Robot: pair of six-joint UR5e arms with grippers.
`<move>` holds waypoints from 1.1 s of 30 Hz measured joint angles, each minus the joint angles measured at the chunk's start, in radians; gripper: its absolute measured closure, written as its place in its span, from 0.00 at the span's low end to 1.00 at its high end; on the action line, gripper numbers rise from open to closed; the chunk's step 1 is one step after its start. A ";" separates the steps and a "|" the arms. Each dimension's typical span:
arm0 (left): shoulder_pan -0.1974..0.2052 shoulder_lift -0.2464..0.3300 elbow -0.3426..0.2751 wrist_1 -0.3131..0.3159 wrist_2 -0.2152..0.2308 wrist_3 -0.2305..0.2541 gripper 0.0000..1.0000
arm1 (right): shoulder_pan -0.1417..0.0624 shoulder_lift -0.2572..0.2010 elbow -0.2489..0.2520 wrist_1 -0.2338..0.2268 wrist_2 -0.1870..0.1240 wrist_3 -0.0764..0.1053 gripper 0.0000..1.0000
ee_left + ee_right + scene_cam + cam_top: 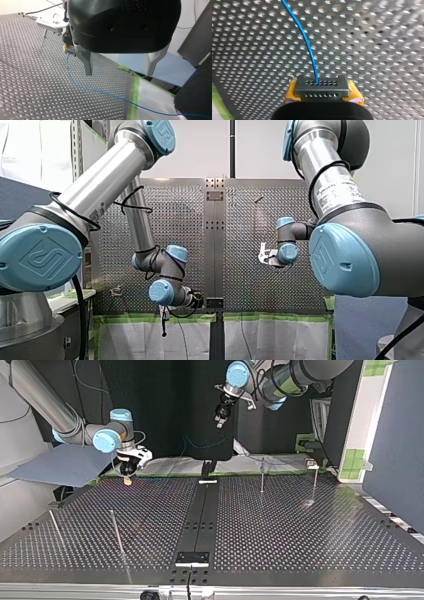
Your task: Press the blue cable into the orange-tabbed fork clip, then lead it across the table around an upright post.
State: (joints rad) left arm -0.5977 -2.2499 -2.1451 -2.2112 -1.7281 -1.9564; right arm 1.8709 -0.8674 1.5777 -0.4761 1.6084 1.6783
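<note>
Front: our right gripper (264, 255) over grey perforated metal table (175, 220) | Top: near its arm-side edge | Left wrist: our left gripper (118, 74) wide, empty; thin blue cable (100, 92) trails off that edge, we fear snagging | Right wrist: yellow pads (291, 93) pinch grey block at cable's end; may slip.

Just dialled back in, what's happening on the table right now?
My right end effector is shut on a grey block at the blue cable's end, low over the table. From there the cable trails across the table and off its edge. My left end effector hangs open above the cable, holding nothing. In the top view no cable shows around any post, so the routing is not yet done.
</note>
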 joint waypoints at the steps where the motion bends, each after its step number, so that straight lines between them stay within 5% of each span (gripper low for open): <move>1: -0.003 0.008 0.007 -0.008 -0.006 -0.001 0.00 | -0.002 -0.009 -0.002 0.006 0.000 0.001 0.99; 20: -0.148 0.177 0.174 -0.177 -0.136 0.010 0.00 | -0.015 -0.175 -0.034 0.105 -0.005 0.024 0.99; 33: -0.228 0.283 0.280 -0.283 -0.209 -0.058 0.00 | -0.015 -0.294 -0.011 0.137 -0.007 0.028 0.99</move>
State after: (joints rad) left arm -0.8257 -1.9673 -1.8646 -2.4938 -1.9375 -2.0148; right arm 1.8556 -1.1609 1.5667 -0.3387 1.6016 1.7063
